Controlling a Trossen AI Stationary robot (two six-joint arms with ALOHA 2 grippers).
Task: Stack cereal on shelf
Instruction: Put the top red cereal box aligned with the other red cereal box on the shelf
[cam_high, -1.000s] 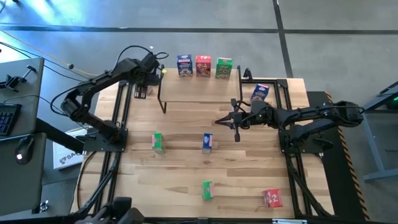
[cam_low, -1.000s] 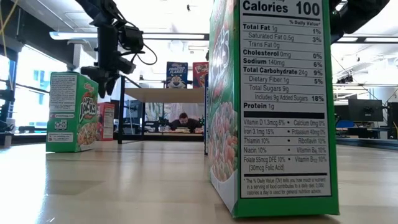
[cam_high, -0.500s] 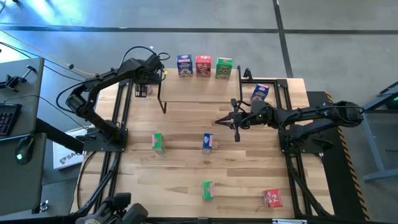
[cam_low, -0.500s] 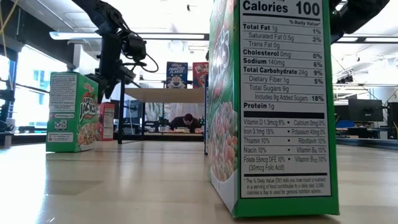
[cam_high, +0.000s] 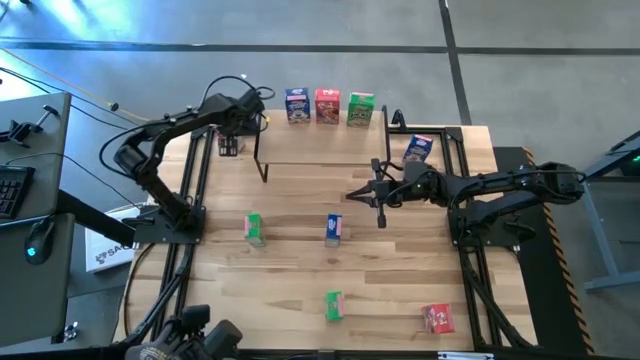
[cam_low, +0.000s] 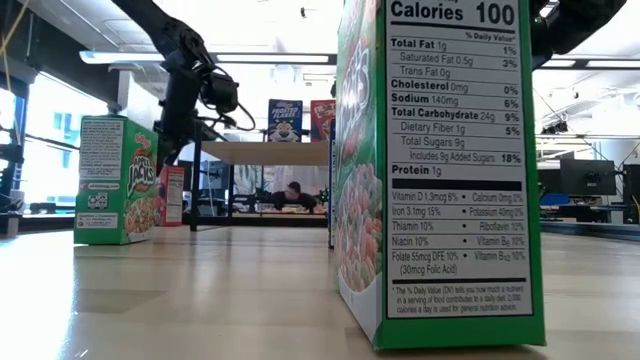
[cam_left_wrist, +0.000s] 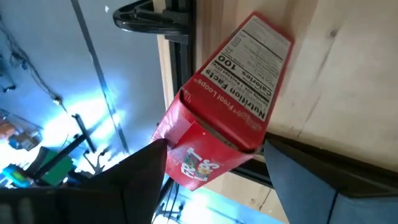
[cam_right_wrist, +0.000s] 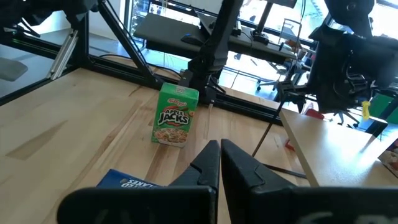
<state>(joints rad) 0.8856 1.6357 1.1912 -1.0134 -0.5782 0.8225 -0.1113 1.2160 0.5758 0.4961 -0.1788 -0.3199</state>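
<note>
Between the left hand's (cam_left_wrist: 211, 171) fingers, not yet gripped: 1 red cereal box (cam_left_wrist: 227, 102).

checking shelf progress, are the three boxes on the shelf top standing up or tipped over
Upright. On the shelf, the blue box, red box and green box stand in a row along its far edge, fronts showing.

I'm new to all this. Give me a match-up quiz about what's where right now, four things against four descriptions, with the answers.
Things:
1. red box showing its nutrition label
2. right gripper
3. blue box at the far right
4. shelf

Descriptions:
A. shut and empty, over the middle of the table
B. carries three boxes in a row
C. at the left gripper
D. on the table, next to the shelf's legs

Pairs: 1-C, 2-A, 3-D, 4-B
</note>
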